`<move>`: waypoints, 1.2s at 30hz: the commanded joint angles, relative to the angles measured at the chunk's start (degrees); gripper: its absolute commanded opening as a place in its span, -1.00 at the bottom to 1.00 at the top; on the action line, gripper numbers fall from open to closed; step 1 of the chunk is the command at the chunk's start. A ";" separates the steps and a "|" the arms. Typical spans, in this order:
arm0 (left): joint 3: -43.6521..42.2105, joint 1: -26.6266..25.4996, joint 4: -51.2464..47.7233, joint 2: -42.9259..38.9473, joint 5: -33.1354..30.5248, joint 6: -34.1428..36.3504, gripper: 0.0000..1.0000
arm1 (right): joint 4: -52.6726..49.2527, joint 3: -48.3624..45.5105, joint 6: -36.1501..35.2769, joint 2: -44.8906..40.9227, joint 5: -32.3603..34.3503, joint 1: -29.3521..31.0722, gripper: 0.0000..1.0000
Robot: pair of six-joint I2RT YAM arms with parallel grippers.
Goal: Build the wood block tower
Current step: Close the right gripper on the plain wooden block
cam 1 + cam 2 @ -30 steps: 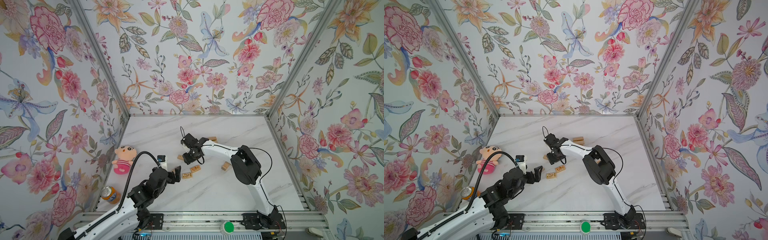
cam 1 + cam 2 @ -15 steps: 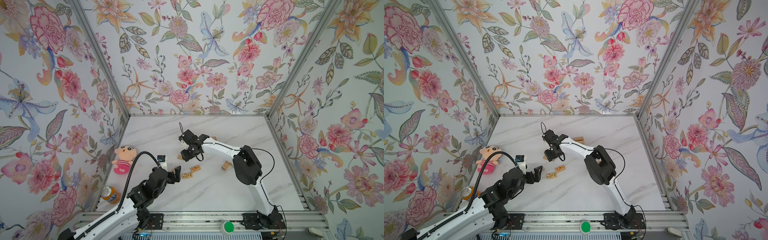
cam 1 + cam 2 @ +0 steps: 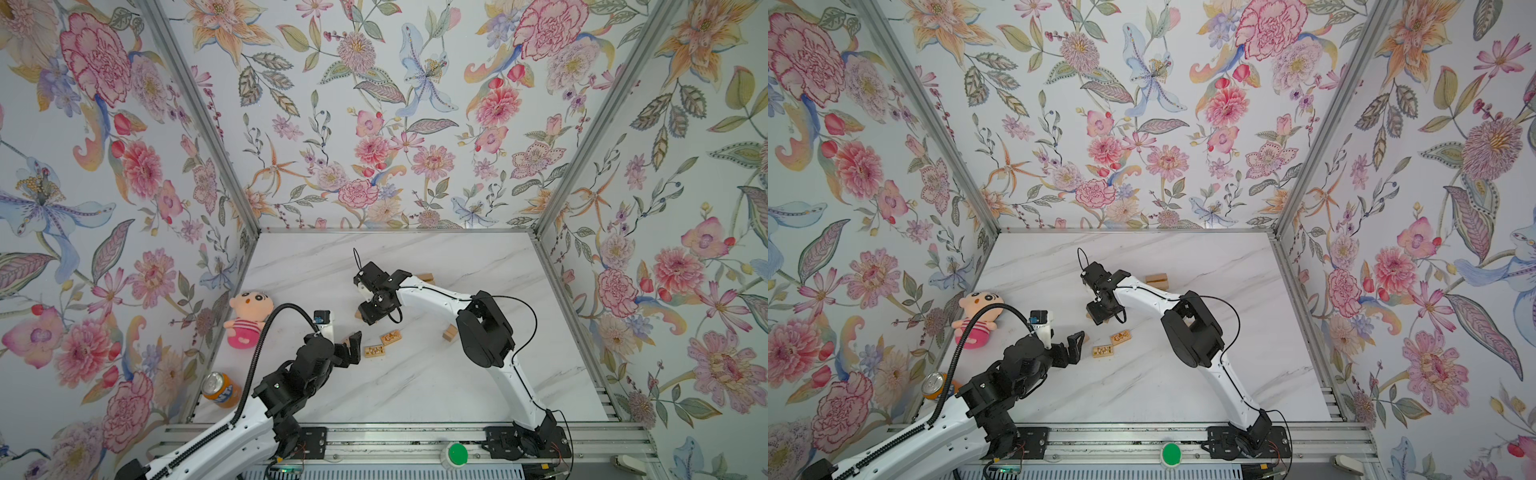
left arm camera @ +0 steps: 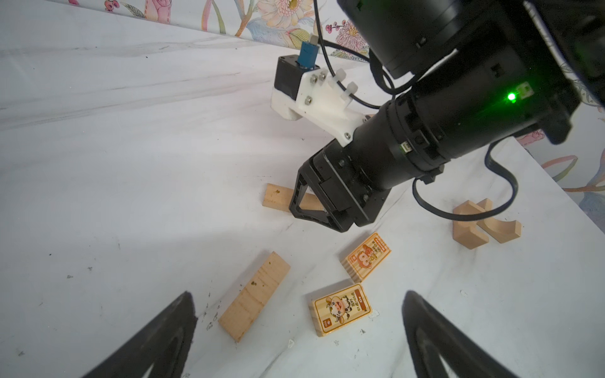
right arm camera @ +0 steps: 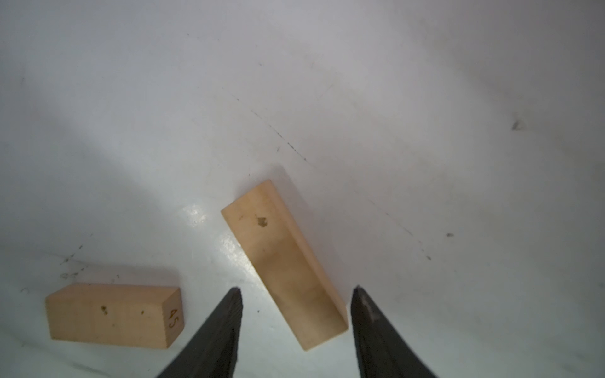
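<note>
Right claw point(image 5: 298, 288) points down, straddling block point(image 5: 278, 255).

Quick headcount from where I'm standing; plain wooden bars: two, one open plain bar point(image 4: 254, 296) and one half-covered plain bar point(image 4: 275, 198) tucked under an arm; picture blocks: two, a near picture block point(image 4: 340, 309) and a far picture block point(image 4: 368, 257); curved bits: two, a first arch piece point(image 4: 469, 232) and a second arch piece point(image 4: 504, 230) side by side; that's six I can actually count; there's also a back pile point(image 3: 1156, 280) of plain wood, no clue how many pieces are in it; non-wood stuff: one plush doll point(image 3: 245, 318); one orange can point(image 3: 220, 386); one green button point(image 3: 457, 454); arms: two, left arm point(image 3: 224, 438) and right arm point(image 3: 432, 293)
</note>
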 commanded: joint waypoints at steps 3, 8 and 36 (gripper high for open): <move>-0.15 -0.21 -0.03 -0.98 -1.38 0.73 0.99 | -1.67 1.83 -0.76 2.02 0.34 0.78 0.10; -0.39 -0.16 0.02 -1.15 -1.56 0.60 0.98 | -2.16 2.26 -0.84 2.65 1.52 0.81 0.08; -0.81 -0.16 0.76 -1.42 -1.27 1.10 0.98 | -2.86 3.14 -1.57 3.28 5.25 0.87 -0.30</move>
